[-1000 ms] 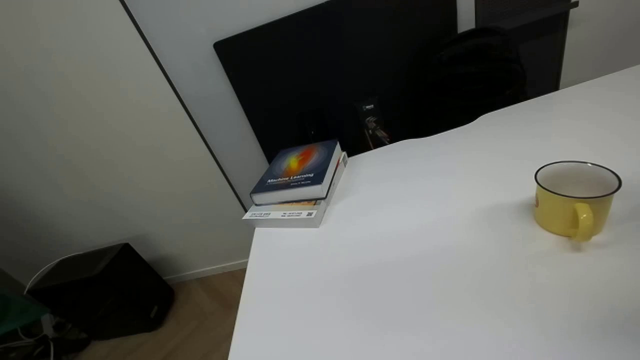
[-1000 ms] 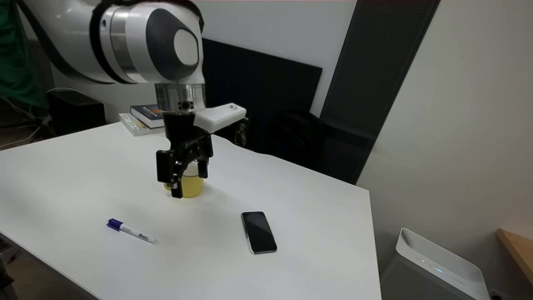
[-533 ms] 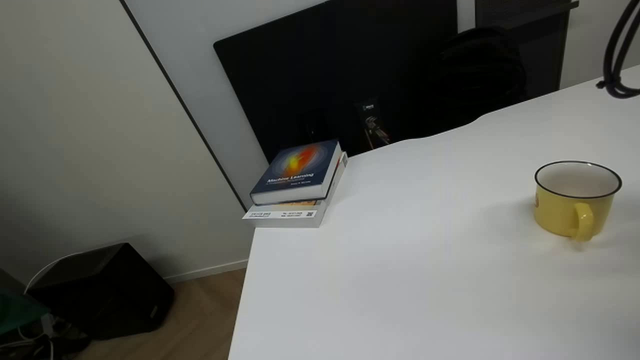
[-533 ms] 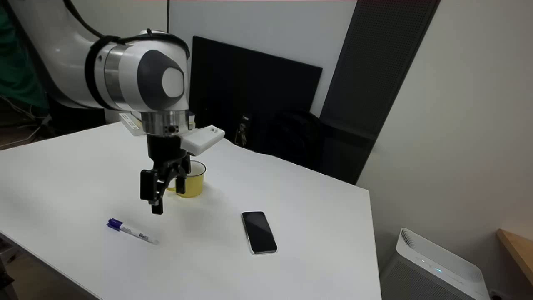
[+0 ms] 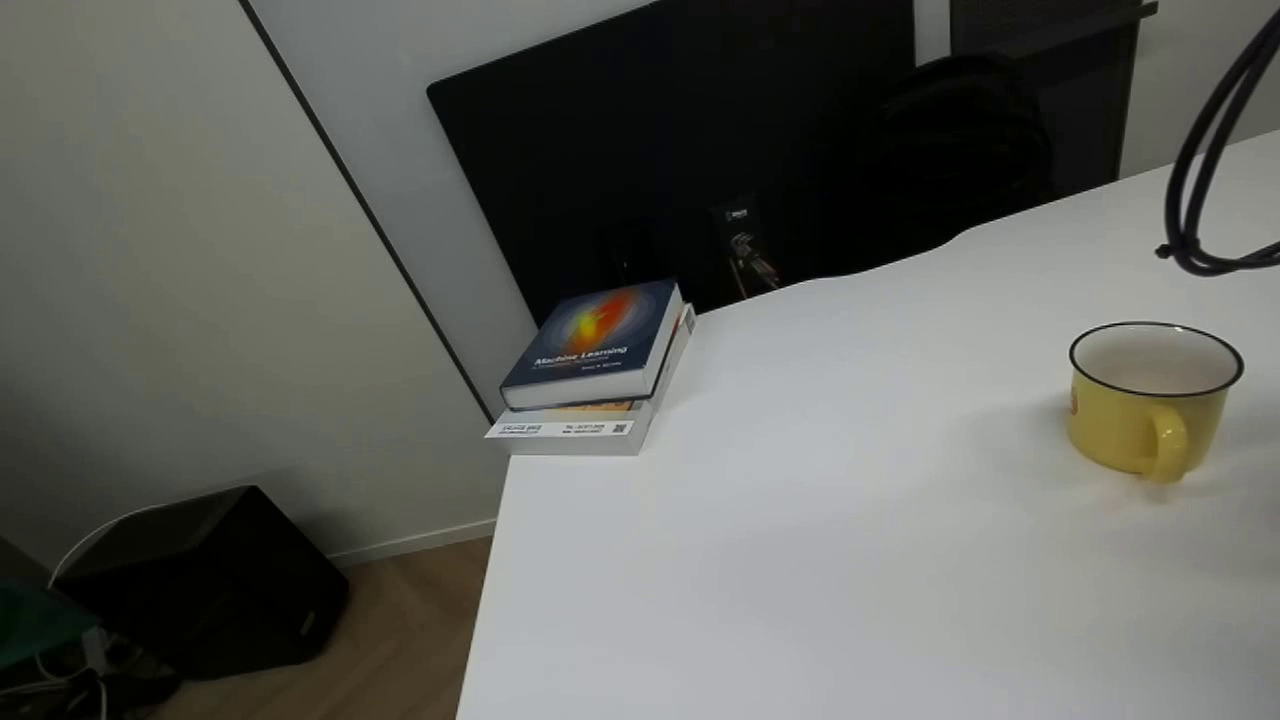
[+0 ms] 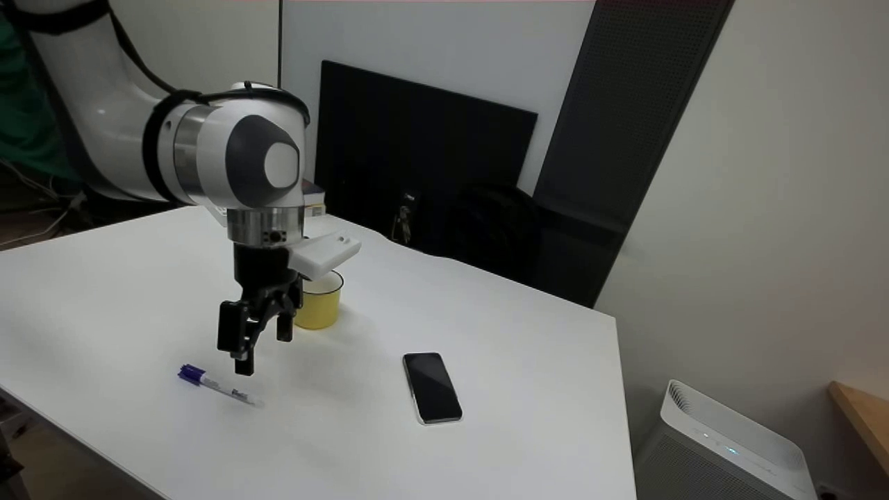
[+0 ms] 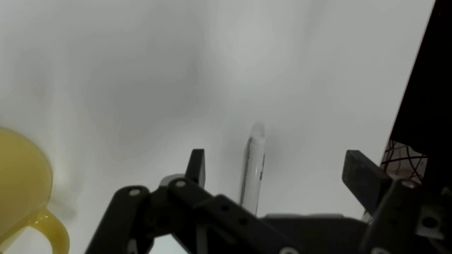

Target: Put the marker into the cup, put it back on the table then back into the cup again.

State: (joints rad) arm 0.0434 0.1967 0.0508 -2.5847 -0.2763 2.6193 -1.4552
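Wrist view has the marker (image 7: 253, 173) lying on the table (image 7: 300, 88), plain end towards twelve o'clock, seen between my fingers (image 7: 196, 165); the gripper (image 7: 275, 164) hovers clear of it, jaws wide and holding nothing. The cup (image 7: 21, 176) sits at nine o'clock from the gripper. I judge the step in hand to be the pick-up; which of the two trips it serves, I cannot tell. The marker looks nearer the nine o'clock finger, so I'd shift a little that way, come straight down and close near its middle, stopping before the fingers press the table. Being slim and round, it could roll if one finger nudges it early. Counting: one gripper, one marker, one upright cup, one table; one phone (image 6: 432, 389), at three o'clock from the marker in an exterior view; two books (image 5: 590, 345), stacked, at nine o'clock from the cup.
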